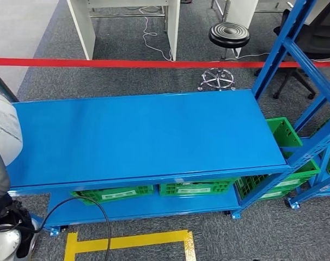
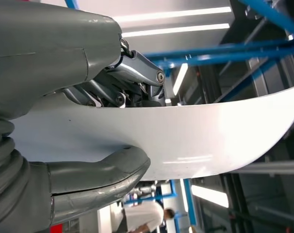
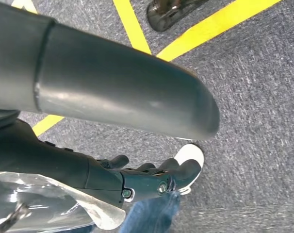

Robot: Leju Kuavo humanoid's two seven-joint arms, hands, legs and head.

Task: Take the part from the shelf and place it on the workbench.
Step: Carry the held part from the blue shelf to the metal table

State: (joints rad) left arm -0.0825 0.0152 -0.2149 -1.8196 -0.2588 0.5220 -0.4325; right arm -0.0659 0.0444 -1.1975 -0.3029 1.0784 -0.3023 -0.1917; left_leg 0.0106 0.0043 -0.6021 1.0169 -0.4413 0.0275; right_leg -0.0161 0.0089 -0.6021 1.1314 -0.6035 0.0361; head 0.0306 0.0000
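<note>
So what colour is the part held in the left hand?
White: a smooth curved white panel, clearest in the left wrist view, gripped by the left hand.

Part (image 2: pixel 211 136): I see a broad, smooth white panel, gently curved, glossy with light reflections.
Hold: my left hand (image 2: pixel 101 121) grips it, thumb on one face, darker fingers on the other.
Pose: it extends well beyond the hand; its far end curves away.
Workbench (image 1: pixel 139 136): blue flat top, with green crates (image 1: pixel 194 188) on the shelf below.

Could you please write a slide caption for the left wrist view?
Left hand grips the white curved part between thumb and fingers, blue shelving behind.
</note>
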